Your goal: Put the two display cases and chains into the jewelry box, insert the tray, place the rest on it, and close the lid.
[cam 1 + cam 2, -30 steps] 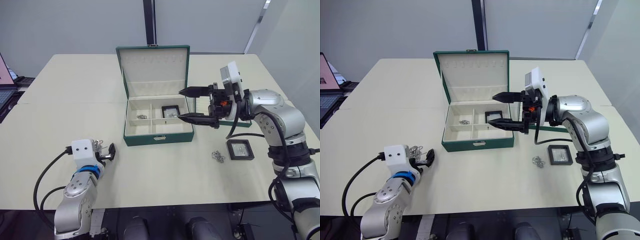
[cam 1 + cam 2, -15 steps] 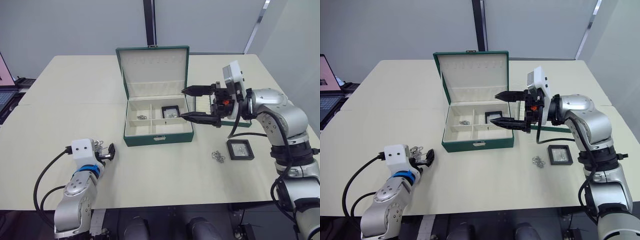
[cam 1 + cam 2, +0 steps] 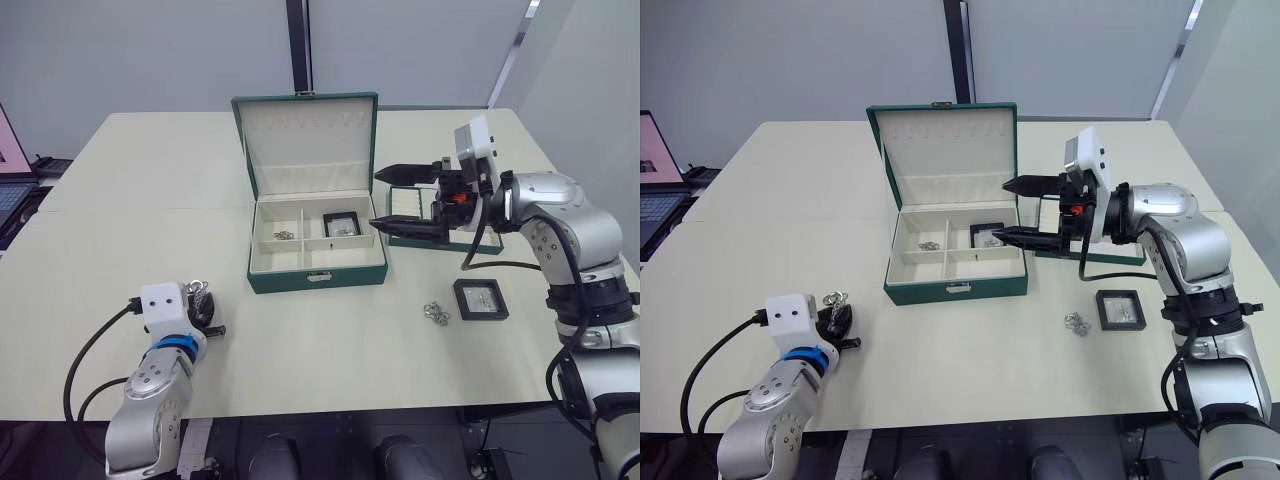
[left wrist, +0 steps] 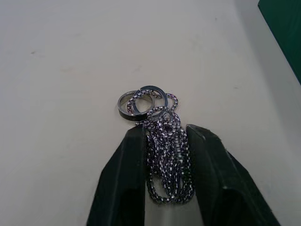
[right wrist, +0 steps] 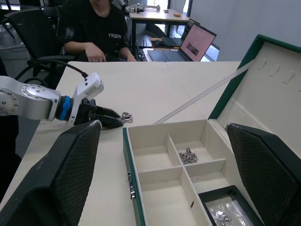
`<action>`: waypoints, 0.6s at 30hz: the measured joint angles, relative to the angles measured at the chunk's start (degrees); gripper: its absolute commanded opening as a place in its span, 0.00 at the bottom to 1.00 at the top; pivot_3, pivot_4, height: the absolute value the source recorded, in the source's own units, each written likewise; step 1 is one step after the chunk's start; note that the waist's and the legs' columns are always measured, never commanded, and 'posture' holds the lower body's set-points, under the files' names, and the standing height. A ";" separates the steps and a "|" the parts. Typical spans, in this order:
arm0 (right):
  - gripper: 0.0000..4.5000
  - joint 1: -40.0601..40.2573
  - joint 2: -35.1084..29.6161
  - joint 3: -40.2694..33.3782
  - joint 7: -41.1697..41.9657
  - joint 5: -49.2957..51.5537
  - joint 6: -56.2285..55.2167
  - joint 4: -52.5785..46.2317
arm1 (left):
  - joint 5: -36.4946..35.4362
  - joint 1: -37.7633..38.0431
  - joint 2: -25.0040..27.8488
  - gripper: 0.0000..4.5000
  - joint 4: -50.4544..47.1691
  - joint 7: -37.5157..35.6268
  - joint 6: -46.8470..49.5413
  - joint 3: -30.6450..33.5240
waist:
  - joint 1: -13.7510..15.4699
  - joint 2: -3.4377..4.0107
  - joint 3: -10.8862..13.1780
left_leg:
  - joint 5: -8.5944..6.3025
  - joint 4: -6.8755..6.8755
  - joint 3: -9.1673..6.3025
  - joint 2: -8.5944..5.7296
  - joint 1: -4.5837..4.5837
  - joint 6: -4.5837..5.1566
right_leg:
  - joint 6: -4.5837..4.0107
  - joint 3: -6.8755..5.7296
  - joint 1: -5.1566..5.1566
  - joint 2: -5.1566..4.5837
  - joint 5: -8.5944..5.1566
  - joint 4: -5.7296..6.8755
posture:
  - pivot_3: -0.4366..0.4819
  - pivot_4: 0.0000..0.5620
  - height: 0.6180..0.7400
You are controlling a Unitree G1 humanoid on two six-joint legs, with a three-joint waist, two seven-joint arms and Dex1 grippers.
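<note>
The dark green jewelry box [image 3: 318, 277] stands open mid-table, its lid [image 3: 308, 145] upright. One display case [image 3: 342, 224] and a chain [image 3: 284, 235] lie in its cream compartments. A second display case [image 3: 480, 298] and another chain [image 3: 436, 312] rest on the table to the box's right. Partly hidden behind my right gripper [image 3: 376, 198] is the tray [image 3: 1090, 258]; that gripper hovers open and empty just right of the box. At the front left, my left gripper [image 4: 164, 132] is shut on a chain with rings [image 4: 162, 155] lying on the table.
A laptop [image 3: 10, 150] sits at the far left edge. In the right wrist view, a person [image 5: 94, 28] sits at the far edge of this table beside the same laptop [image 5: 193, 44]. Bare tabletop spreads in front of the box.
My left gripper's fingers have closed around the chain at the front left. My right gripper has drawn back to the right, away from above the box.
</note>
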 measured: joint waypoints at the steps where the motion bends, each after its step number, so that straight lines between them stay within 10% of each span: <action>1: 1.00 -0.04 -0.09 0.00 0.04 -0.09 -0.20 0.39 | -0.03 -0.01 -0.08 0.05 0.00 0.07 0.01 0.06 | 0.00 0.01 0.00 | 0.00 0.00 0.00 0.00 0.00 0.00 | 0.00 0.00 0.00 0.00 0.00 0.00 | 0.48 0.27 1.00; 18: 1.00 -1.22 -0.39 -0.03 0.52 -1.97 -2.49 3.14 | -0.87 -1.22 -4.18 0.00 -0.69 1.99 -1.75 1.80 | 0.02 0.06 -0.02 | 0.00 0.00 -0.01 -0.01 -0.03 0.00 | 0.00 -0.01 0.01 0.00 0.00 -0.02 | 0.48 0.27 1.00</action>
